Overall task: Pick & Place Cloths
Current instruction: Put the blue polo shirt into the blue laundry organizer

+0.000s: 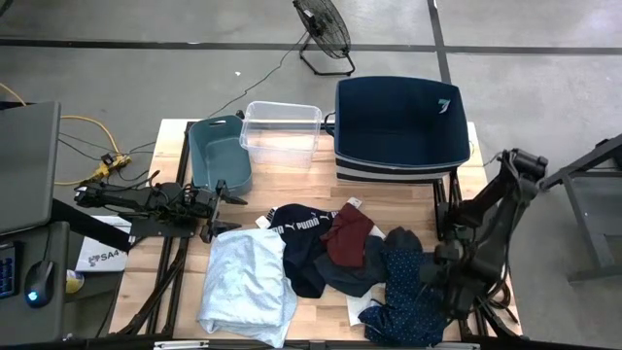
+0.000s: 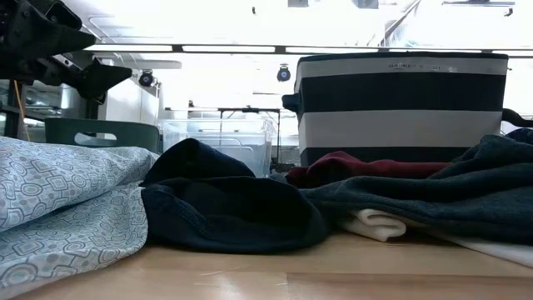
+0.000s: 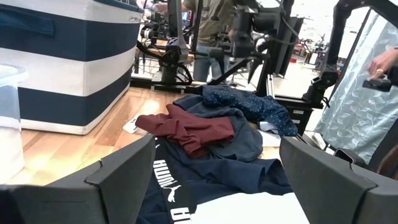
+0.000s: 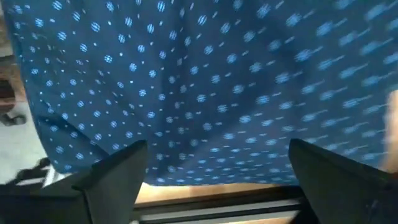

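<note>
The cloths lie heaped on the near half of the table. The pale-blue one is on the left, with the black PUMA one beside it. The maroon one lies on a dark grey-blue one. The navy dotted one is on the right, and a small white piece sits under the heap. My left gripper is open, above the table between the teal bin and the pale-blue cloth, and faces the heap. My right gripper is open, right at the dotted cloth, which fills its view. My right gripper has its open fingers spread wide in front of the navy dotted cloth's right side. I cannot tell whether they touch it.
Three bins stand along the far edge: the teal bin, the clear bin and the large navy striped bin. Bare wood shows between the bins and the heap. A fan stands on the floor behind the table. People are in the room beyond it.
</note>
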Available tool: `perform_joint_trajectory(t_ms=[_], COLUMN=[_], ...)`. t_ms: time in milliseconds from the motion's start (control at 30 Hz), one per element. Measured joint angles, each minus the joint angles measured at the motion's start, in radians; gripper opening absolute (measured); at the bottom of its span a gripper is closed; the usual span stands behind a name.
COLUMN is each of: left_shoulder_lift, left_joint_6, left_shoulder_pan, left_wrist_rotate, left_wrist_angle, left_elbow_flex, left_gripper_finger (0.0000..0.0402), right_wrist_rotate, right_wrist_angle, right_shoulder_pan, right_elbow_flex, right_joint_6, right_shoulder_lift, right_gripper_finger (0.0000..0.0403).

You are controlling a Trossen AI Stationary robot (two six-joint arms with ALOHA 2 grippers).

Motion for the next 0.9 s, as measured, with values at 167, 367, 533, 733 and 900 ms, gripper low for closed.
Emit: perform_joint_trajectory(t_ms=[167,367,533,733,900], left_shoulder_lift=[0.0,0.0,0.0,0.0,0.0], left_joint_6=[0.0,0.0,0.0,0.0,0.0], left_shoulder_pan=[0.0,0.0,0.0,0.0,0.0], left_wrist_rotate=[0.0,0.0,0.0,0.0,0.0], left_wrist_angle=[0.0,0.0,0.0,0.0,0.0], left_elbow_flex=[0.0,0.0,0.0,0.0,0.0], left_gripper_finger=[0.0337,0.0337,0.0337,0.0337,0.0337], right_wrist_rotate=[-0.083,-0.056,-0.001,0.007,0.004], right_wrist_angle=[0.069,0.112,0.14,0.183,0.194], right_shoulder_pan=[0.0,0.004,0.004,0.004,0.003], right_elbow_flex=[0.0,0.0,0.0,0.003,0.007], right_joint_6=[0.137,0.39,0.568,0.694,0.743], right_shoulder_lift=[0.086,0.162,0.217,0.294,0.351], right_gripper_finger=[0.0391,0.039,0.039,0.039,0.039])
